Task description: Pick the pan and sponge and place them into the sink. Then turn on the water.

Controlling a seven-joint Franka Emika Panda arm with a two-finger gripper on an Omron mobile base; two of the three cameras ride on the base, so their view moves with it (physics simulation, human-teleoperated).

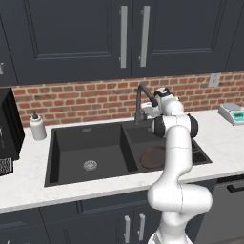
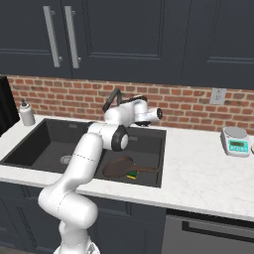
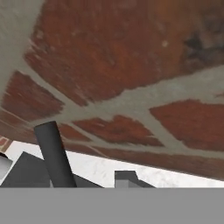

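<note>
the pan [image 2: 118, 167] lies flat in the right basin of the black sink [image 2: 30, 149], its thin handle pointing to the right along the basin floor. the sponge [image 2: 132, 175] sits right at the pan's handle, near where it meets the pan, touching or nearly touching it, green and yellow both showing. in the left base view the pan [image 1: 151, 157] shows as a brown disc partly hidden behind the white arm, in the basin nearer the arm, and the sink [image 1: 86, 143] has a silver drain in its left basin.

the hand [image 2: 158, 114] is raised at the back of the sink, close to the dark gooseneck faucet [image 2: 112, 98] and near the brick wall [image 2: 188, 106]. i cannot tell how far its fingers are apart, nor whether they grip anything. from the hand view, bricks loom close, with a dark bar [image 3: 54, 153] rising at the lower left.

a white soap bottle [image 1: 37, 126] stands on the surface left of the sink; a small scale [image 2: 235, 141] rests on the surface [image 2: 198, 173] to the right.
</note>
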